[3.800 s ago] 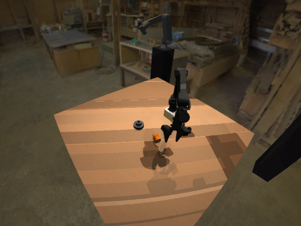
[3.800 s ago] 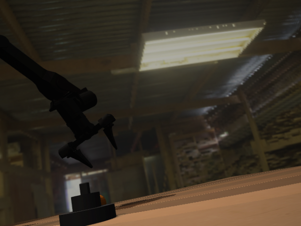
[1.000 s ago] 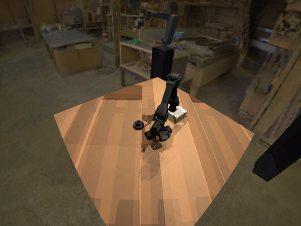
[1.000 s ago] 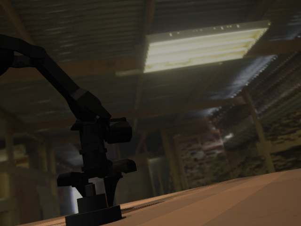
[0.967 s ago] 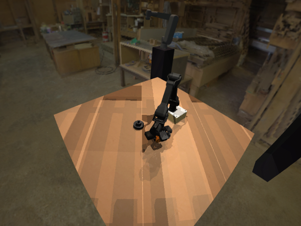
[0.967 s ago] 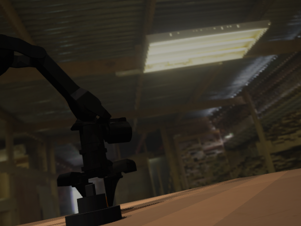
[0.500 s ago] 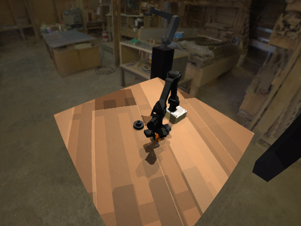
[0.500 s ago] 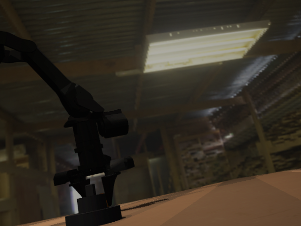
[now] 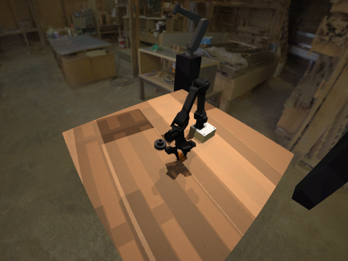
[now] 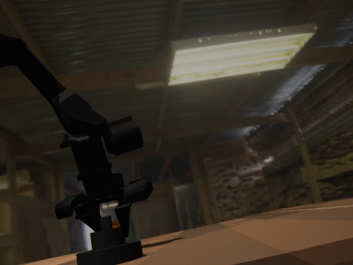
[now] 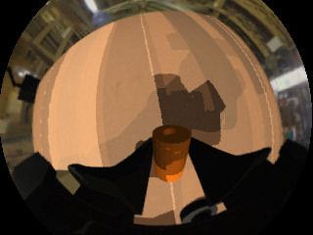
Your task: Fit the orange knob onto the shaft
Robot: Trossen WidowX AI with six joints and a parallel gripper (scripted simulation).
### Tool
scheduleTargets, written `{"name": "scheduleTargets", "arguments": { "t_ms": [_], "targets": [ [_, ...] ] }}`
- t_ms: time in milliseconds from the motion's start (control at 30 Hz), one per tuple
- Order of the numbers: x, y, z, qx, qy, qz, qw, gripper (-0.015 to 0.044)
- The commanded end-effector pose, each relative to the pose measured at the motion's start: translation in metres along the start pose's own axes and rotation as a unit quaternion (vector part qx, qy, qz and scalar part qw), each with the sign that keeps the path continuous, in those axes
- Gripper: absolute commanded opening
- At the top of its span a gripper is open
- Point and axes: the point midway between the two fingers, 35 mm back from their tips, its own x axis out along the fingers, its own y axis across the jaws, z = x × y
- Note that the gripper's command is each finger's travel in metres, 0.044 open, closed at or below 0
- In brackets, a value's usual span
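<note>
The orange knob point(image 9: 181, 156) point(image 10: 116, 224) point(image 11: 171, 154) is between the two fingers of my gripper point(image 9: 181, 157) point(image 11: 170, 140), which is shut on it. The gripper holds it a little above the table. In the wrist view an opening shows in the knob's darker end; its flat side cannot be made out. The dark round pedestal point(image 9: 156, 145) point(image 10: 110, 254) point(image 11: 187, 213) stands apart from the knob, left of the gripper in the top view. Its upright shaft point(image 9: 160, 140) point(image 10: 106, 222) is bare. In the exterior view pedestal and shaft partly hide the knob.
A pale box point(image 9: 207, 131) stands by the arm's base, behind the gripper in the top view. The wooden table point(image 9: 238, 174) bears the arm's shadow. A black post point(image 9: 186, 71) stands beyond its far corner, and a dark beam point(image 9: 320, 179) shows at the right.
</note>
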Motion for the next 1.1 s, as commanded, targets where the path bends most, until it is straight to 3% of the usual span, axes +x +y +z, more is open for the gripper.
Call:
{"name": "scheduleTargets", "arguments": {
  "t_ms": [0,1067],
  "targets": [
    [-0.004,0.000,-0.004,-0.002,-0.039,0.000,0.999,0.0179],
    [-0.017,0.001,-0.038,-0.002,-0.300,0.001,0.954,0.0179]
  ]
}}
